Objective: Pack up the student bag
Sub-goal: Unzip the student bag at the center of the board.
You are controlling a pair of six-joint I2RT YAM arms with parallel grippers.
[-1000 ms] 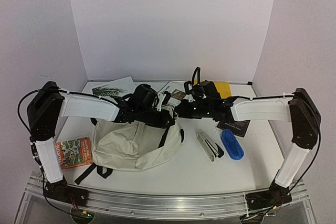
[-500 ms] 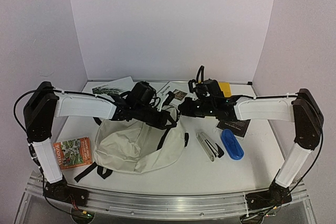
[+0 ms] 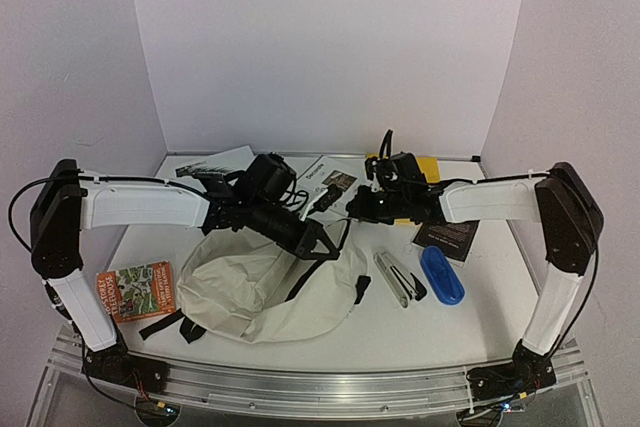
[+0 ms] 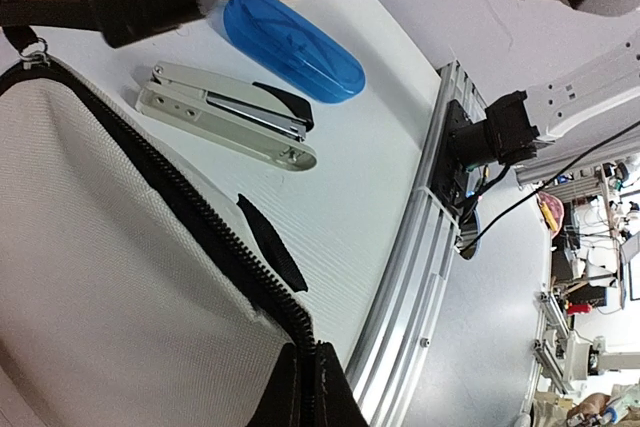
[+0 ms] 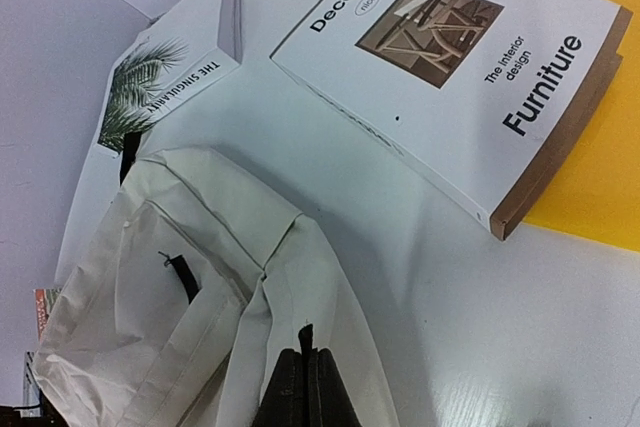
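The student bag [image 3: 262, 289], cream fabric with black straps and zipper, lies slumped at the front left of the table. My left gripper [image 3: 322, 244] is shut on the bag's black zipper edge [image 4: 215, 232], which runs straight into the closed fingertips [image 4: 288, 399] in the left wrist view. My right gripper [image 3: 328, 203] hovers just behind the bag's top. It is shut on a small black tab [image 5: 306, 335] that pokes out between the fingertips [image 5: 285, 392], with the bag's cream fabric [image 5: 190, 317] under it.
A grey stapler [image 3: 397, 277] and a blue case [image 3: 441, 274] lie right of the bag, with a black booklet [image 3: 447, 239] behind them. At the back are a palm-leaf book [image 3: 215, 165], a white "Decorate Furniture" book [image 5: 440, 67] and a yellow item [image 3: 428, 167]. A colourful book [image 3: 137, 290] lies front left.
My left gripper closed on the zipper edge and moved forward and right, dragging the bag toward the table's front. The right gripper stayed in about the same place.
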